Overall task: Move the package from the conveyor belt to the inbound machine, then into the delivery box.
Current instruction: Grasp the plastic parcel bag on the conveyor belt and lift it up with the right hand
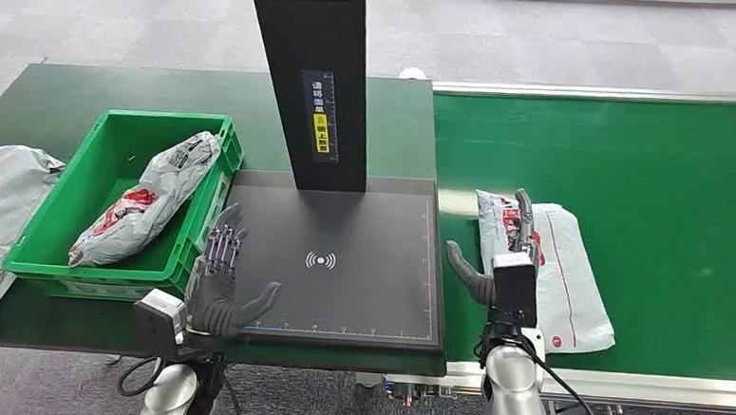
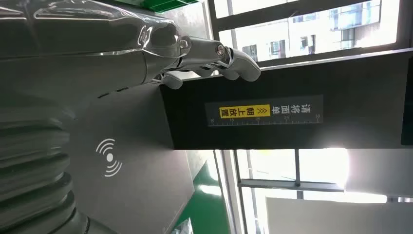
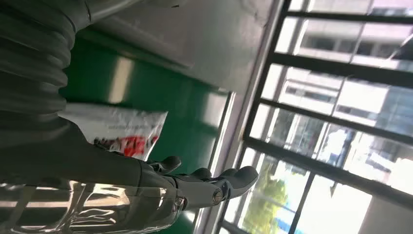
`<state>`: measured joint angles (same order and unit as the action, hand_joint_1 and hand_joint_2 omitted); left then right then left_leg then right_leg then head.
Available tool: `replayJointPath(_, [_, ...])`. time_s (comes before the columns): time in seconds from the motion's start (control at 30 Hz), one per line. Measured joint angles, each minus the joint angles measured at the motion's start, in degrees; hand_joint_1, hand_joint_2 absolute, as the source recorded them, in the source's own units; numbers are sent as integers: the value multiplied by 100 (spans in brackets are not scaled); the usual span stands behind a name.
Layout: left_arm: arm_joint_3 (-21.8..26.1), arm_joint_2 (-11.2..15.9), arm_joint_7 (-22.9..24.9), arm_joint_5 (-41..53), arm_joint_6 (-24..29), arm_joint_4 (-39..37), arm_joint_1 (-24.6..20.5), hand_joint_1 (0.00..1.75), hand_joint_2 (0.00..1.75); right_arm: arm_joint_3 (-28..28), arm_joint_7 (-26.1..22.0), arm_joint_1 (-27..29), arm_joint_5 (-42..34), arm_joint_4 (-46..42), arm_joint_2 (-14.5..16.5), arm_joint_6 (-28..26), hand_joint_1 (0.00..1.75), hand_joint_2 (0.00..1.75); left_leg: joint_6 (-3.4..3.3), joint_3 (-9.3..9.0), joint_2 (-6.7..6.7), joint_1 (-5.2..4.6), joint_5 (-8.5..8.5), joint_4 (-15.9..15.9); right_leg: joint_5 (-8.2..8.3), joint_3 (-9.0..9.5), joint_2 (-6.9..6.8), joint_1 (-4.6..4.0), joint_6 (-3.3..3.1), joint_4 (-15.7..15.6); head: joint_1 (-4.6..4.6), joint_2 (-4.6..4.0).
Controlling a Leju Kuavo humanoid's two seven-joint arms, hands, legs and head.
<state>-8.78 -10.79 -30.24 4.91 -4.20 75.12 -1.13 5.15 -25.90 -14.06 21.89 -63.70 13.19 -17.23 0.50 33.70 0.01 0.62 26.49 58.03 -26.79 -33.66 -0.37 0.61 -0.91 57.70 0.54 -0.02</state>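
One white plastic mailer package with red print (image 1: 556,274) lay flat on the green conveyor belt (image 1: 669,204), under the right hand (image 1: 499,262), whose grip I could not tell. One green plastic crate (image 1: 69,220) held one similar grey-white bag (image 1: 146,201). The left hand (image 1: 222,281) hovered spread and empty at the black scanner platform (image 1: 342,263).
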Motion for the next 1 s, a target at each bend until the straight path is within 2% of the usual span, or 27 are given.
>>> replayJointPath(0.13, [16,-9,30,37,-36,53,6,0,175,-84,397,-222,616,302,-108,-285,0,175,0,-1,0,0,0,1,1,0,0,0,1,0,-1,0])
replayJointPath(0.4, [30,-10,69,40,-58,83,13,0,175,-444,1140,-1075,1572,1578,-585,-322,0,175,-1,-1,-1,-1,-1,6,5,1,0,2,2,-1,-1,0])
replayJointPath(0.5, [30,-10,55,27,-62,83,16,0,175,-550,1445,-1386,1741,2165,-744,-184,0,175,-1,0,-2,-1,-1,7,5,1,-1,1,2,-1,0,0])
replayJointPath(0.7, [29,-10,40,20,-69,83,13,0,175,-589,2665,-1773,2458,3186,-1009,234,0,175,-1,0,-2,0,0,6,4,0,-1,1,3,-1,-1,0])
replayJointPath(1.0, [1,-10,40,10,-45,82,7,0,175,-528,3131,-1850,2879,3903,-1107,945,0,175,-1,0,-1,0,0,5,4,-1,0,0,3,-1,-1,0])
